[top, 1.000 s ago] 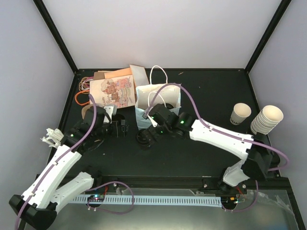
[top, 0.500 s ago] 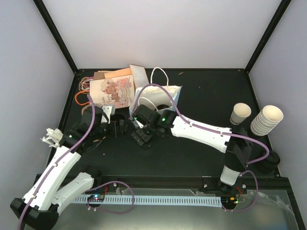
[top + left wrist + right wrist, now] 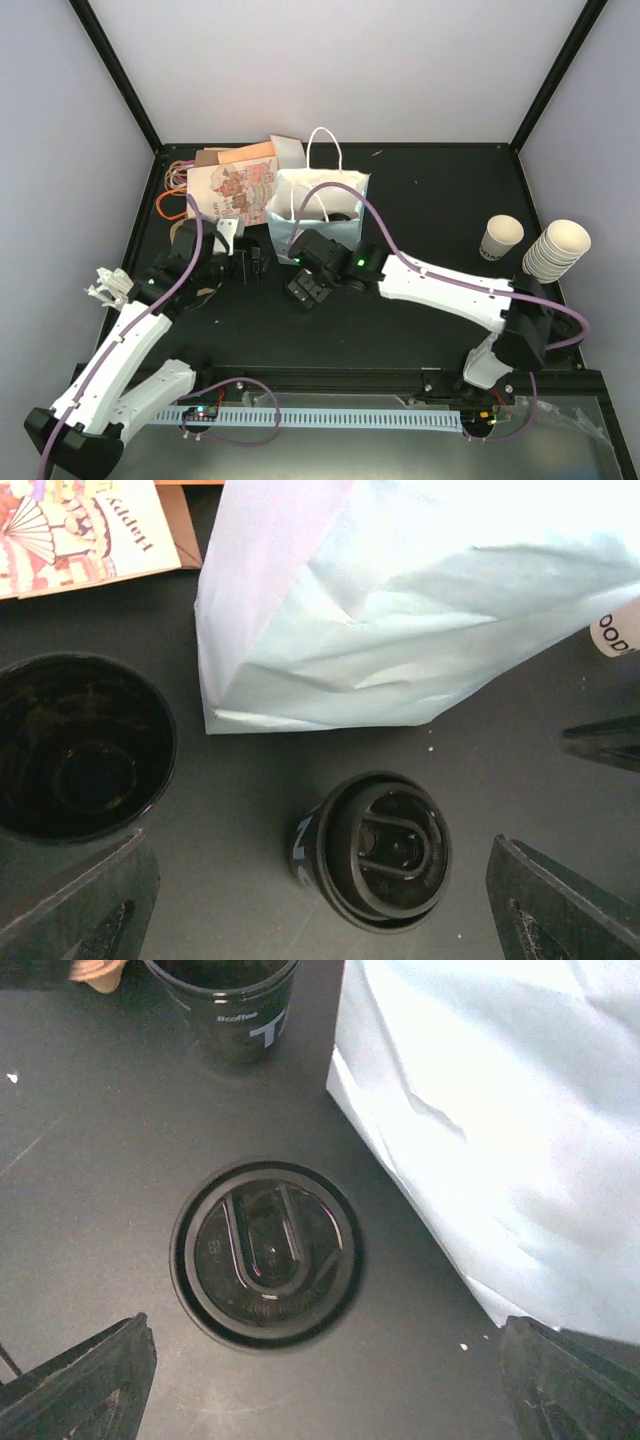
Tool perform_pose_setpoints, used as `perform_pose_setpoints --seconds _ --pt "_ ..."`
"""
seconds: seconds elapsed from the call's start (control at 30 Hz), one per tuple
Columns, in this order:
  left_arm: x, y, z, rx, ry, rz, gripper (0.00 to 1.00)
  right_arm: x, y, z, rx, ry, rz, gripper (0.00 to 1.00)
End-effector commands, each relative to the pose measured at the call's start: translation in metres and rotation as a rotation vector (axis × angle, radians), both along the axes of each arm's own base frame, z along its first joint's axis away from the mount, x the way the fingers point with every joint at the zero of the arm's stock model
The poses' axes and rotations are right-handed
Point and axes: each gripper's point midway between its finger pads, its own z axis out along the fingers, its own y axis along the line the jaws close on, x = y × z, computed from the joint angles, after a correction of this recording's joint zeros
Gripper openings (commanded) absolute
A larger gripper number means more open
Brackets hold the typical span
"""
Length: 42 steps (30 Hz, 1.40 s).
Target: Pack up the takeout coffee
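Black tabletop [image 3: 430, 200], arms bent toward white bag [image 3: 320, 205]
Takeout coffee [image 3: 265, 1250] is framed by wide-spread right gripper [image 3: 308, 290] beside bag; left gripper [image 3: 250, 266] spread too.

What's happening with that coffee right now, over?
Left gripper and right gripper open, empty. Takeout coffee upright on table beneath right gripper, not gripped. White bag close beside it, lidless black cup nearby.
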Motion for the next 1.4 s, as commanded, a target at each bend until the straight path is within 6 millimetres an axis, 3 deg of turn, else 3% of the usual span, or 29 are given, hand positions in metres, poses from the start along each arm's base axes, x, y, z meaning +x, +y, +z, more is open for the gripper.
perform_pose_setpoints --seconds 0.0,0.23,0.37,0.53,0.8,1.37 --pt "0.018 -0.013 0.014 -0.063 -0.042 -0.022 0.91 0.002 -0.01 0.024 0.062 -0.079 0.001 0.96" --pt "0.043 -0.024 0.014 -0.102 -0.047 -0.021 0.83 -0.014 -0.003 0.006 0.053 -0.016 0.101 0.92" --pt "0.056 -0.026 0.014 -0.119 -0.041 -0.014 0.73 -0.015 0.009 -0.003 0.023 0.01 0.129 0.92" --pt "0.067 -0.025 0.01 -0.124 -0.028 -0.006 0.69 -0.014 0.021 -0.018 -0.013 0.04 0.145 0.89" --pt "0.071 -0.025 0.006 -0.135 0.0 -0.019 0.67 -0.011 0.031 -0.04 -0.054 0.085 0.14 0.89" --pt "0.074 -0.029 0.003 -0.149 0.027 -0.052 0.65 0.001 0.026 -0.056 -0.095 0.128 0.094 0.9"
